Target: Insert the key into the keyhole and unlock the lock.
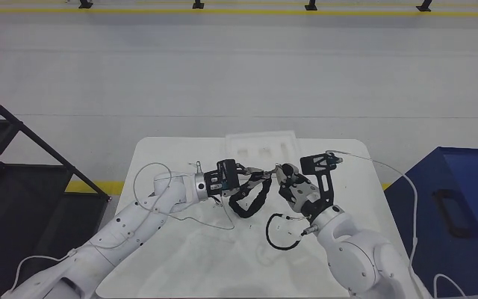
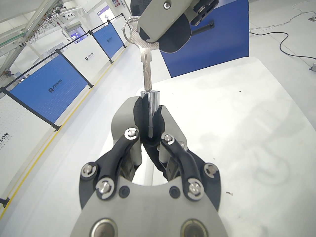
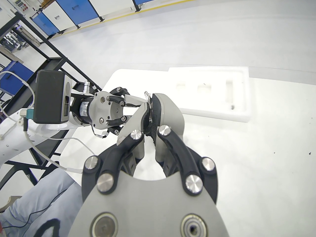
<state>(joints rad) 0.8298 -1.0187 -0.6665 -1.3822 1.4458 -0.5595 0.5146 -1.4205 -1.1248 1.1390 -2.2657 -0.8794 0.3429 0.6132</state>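
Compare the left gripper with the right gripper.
The left gripper clamps the lock by its chrome cylinder; the right gripper pinches the key by its head. The left gripper's load trails a black cable; the right gripper's carries a key ring. Both are shut, key tip at the cylinder's end.

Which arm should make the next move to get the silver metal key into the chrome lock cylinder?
Probably right. The right gripper pinches the silver metal key by its head, its tip at the end of the chrome lock cylinder, which the left gripper clamps.
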